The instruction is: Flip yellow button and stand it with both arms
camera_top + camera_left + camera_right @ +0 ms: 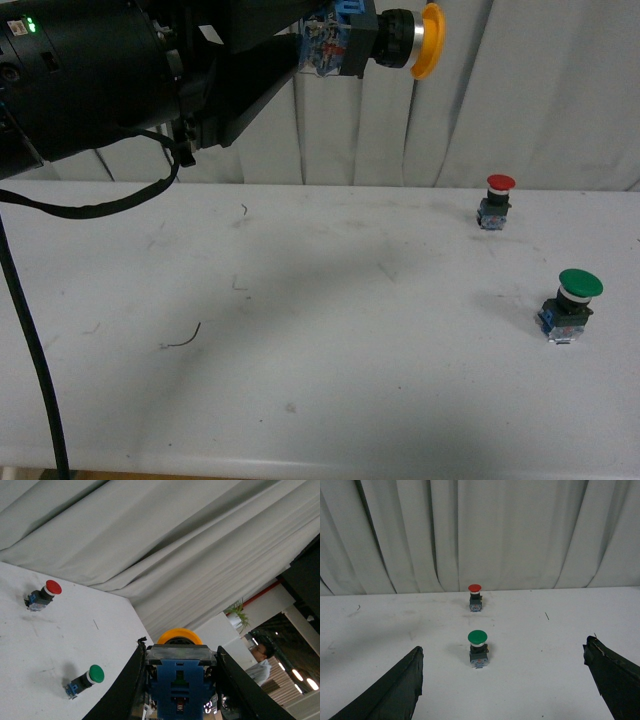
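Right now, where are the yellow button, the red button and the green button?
yellow button point(430, 40): front view, on its orange-yellow cap.
red button point(501, 183): front view, on its red cap.
green button point(580, 283): front view, on its green cap.

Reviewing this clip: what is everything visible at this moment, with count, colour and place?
yellow push-button switch: one, orange-yellow cap with blue block base, held sideways high above the table.
red-capped push-button switch: one, red, upright on the table, far right.
green-capped push-button switch: one, green, upright on the table, right, nearer than the red one.
thin wire scraps: two, dark, on the table's left half.
table: one, white, scuffed.
pleated curtain: one, pale grey, behind the table.
cable: one, black, hanging at far left.
left arm: one, black, upper left.
left gripper: black, clamping the yellow switch.
right gripper: black, open, empty, above the table.
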You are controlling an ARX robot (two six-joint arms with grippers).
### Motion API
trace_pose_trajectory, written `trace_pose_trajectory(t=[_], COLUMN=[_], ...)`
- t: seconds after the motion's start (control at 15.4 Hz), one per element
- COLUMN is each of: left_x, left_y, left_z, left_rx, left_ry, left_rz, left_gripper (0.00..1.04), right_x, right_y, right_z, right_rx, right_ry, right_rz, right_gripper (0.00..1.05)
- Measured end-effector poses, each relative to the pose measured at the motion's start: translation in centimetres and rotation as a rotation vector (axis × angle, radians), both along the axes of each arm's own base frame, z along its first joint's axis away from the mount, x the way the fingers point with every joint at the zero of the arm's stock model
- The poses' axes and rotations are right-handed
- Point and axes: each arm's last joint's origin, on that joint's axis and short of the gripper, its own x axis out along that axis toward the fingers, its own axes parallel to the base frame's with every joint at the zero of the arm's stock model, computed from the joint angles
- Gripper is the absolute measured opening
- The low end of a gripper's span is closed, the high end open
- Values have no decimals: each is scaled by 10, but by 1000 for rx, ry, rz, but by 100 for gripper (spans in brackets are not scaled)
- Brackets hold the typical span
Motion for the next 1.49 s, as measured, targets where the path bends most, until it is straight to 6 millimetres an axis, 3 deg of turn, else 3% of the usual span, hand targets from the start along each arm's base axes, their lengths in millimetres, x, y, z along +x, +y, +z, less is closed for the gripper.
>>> trace_pose_trajectory(t=[0.19,0.32,0.52,0.65,0.78,0.84,0.97,1.1,1.23,1.36,1.49], left_x=[2,3,3,4,4,5,5,6,6,6,6], left_y=[3,3,4,4,5,6,7,8,7,7,7], left_z=[-4,-7,-8,-8,-8,-8,-8,-8,-8,-7,-7], left_rx=[8,14,22,24,27,27,31,35,41,40,40], left_ry=[20,36,47,42,48,49,52,51,44,39,38], left_rz=[3,5,1,0,4,6,4,7,6,6,5], left_gripper=[33,33,33,32,32,32,32,32,32,32,32], right_x=[0,7,55,116,168,182,183,196,216,231,241], right_y=[0,-1,-3,5,24,37,47,42,27,24,39], right_z=[0,23,29,64,59,62,74,41,2,2,7], right_rx=[0,-71,-59,28,161,238,353,574,885,1091,1196], right_ry=[0,-231,-252,-374,-259,-235,-238,-9,224,280,356], right_rz=[0,25,111,217,363,440,630,726,653,641,719], right_gripper=[98,98,98,98,98,98,98,98,98,98,98])
